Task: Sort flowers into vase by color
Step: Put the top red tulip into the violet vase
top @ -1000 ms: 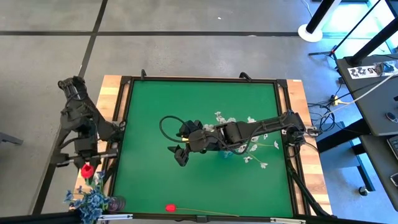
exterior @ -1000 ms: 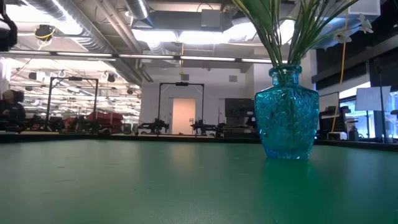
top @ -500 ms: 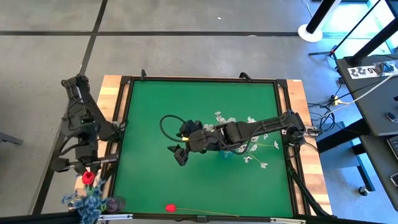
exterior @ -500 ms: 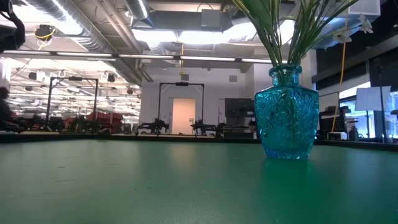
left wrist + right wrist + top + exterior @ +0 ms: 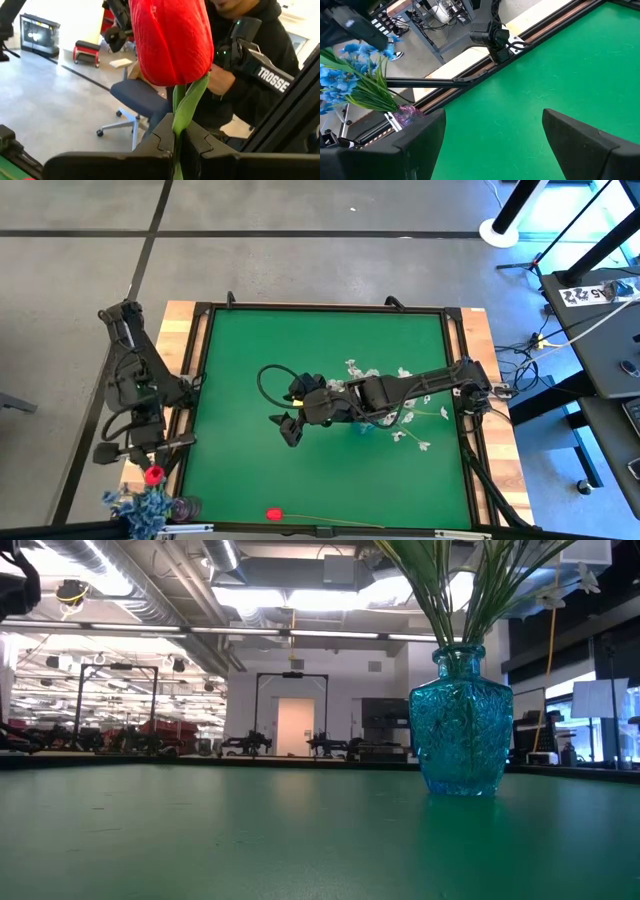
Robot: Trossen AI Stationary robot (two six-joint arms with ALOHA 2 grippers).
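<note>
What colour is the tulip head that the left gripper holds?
Red. The tulip head shows best in the left wrist view, its green stem pinched in the left gripper.

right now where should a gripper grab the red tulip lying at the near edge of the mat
Grip the thin green stem a little behind the red tulip head, coming straight down from above. The flower lies flat on the green mat with the stem running sideways, so fingers set across the stem can close on it; the head is soft and bulky. The open right gripper looks nearest.
</note>
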